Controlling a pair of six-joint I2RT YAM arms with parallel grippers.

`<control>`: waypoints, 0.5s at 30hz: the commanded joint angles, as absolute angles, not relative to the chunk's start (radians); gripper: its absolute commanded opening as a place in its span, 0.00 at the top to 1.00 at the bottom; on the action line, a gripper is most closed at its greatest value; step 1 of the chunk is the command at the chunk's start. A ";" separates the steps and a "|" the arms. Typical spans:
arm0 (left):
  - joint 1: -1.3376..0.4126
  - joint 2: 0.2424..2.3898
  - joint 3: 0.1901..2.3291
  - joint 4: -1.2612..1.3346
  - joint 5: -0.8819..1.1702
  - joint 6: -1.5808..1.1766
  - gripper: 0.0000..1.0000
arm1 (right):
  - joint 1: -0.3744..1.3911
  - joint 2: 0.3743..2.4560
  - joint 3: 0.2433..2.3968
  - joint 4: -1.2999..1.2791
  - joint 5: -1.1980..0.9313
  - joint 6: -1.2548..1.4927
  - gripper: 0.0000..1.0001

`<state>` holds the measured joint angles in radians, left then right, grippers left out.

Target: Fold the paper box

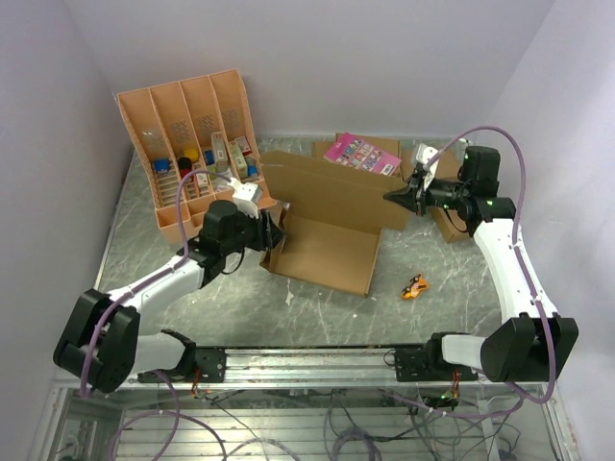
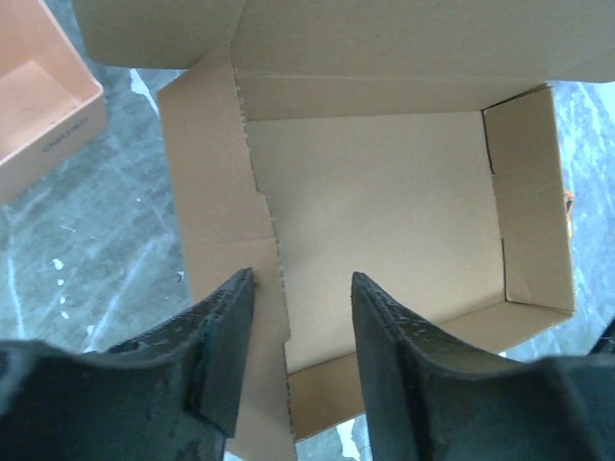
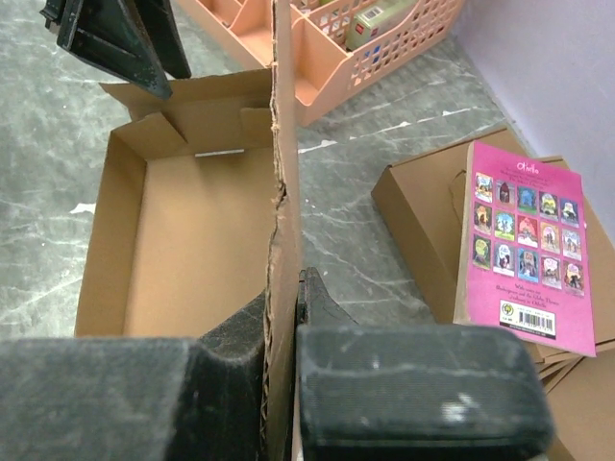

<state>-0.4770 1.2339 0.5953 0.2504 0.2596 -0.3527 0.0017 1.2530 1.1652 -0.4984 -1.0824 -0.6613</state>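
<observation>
The paper box [image 1: 332, 252] lies in the middle of the table, a shallow brown cardboard tray with its big back panel [image 1: 327, 187] raised upright. My right gripper [image 1: 392, 197] is shut on the right end of that panel; in the right wrist view the cardboard edge [image 3: 284, 173] runs straight between the two fingers of the gripper [image 3: 285, 288]. My left gripper [image 1: 279, 233] hovers at the box's left side, open. In the left wrist view the left side flap's perforated edge [image 2: 274, 240] lies below the gap of the gripper [image 2: 298, 288], held by neither finger. The box floor [image 2: 384, 192] is bare.
An orange-tan compartment tray [image 1: 192, 144] with small items leans at the back left. A pink booklet [image 1: 362, 154] lies on flat brown boxes [image 3: 423, 221] at the back right. A small orange object [image 1: 415, 286] sits on the table to the right of the box.
</observation>
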 commanded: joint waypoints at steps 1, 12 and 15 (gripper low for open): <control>-0.448 1.283 0.644 0.279 0.358 -0.412 0.43 | 0.007 1.230 1.146 -0.483 -1.084 -0.676 1.00; -0.284 1.362 0.579 0.454 0.578 -0.588 0.45 | 0.006 1.229 1.125 -0.485 -1.080 -0.689 1.00; -0.262 1.381 0.571 0.480 0.603 -0.614 0.49 | 0.006 1.228 1.123 -0.485 -1.080 -0.690 1.00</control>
